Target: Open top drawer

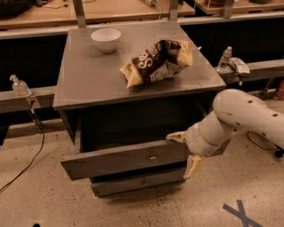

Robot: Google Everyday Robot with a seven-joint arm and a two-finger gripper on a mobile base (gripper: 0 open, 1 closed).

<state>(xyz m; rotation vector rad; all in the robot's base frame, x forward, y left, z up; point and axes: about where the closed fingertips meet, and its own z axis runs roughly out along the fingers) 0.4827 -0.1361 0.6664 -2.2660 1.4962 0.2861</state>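
- The grey cabinet's worktop (93, 75) fills the middle of the view. It stands on a speckled floor (44, 199), in front of a wooden bench (124, 9).
- The robot's white arm (242, 115) comes in from the right edge and bends down toward the front right corner of the cabinet.
- The top drawer (115, 162) stands pulled out from the cabinet body, with a dark open gap behind its long grey front panel. The panel sits slightly askew, its left end lower and farther out than its right.
- A narrower grey drawer front (120, 186) sits just beneath the top drawer, set back under it.
- A crumpled brown and yellow snack bag (157, 62) lies on the worktop, right of centre.
- The hand (179, 156) is at the right end of the top drawer's front panel. Its two tan fingers (193, 166) are spread apart, one at the panel's top edge and one below its lower edge, with the panel's end between them. Whether they press on the panel I cannot tell.
- A white bowl (106, 39) stands upright near the worktop's back edge, well apart from the bag.
- A blue tape cross (239, 212) marks the floor at lower right.
- One clear bottle (20, 85) sits on the rail to the left, and another bottle (225, 57) on the rail to the right.
- A small round knob (152, 158) sits on the top drawer's panel, just left of the hand.
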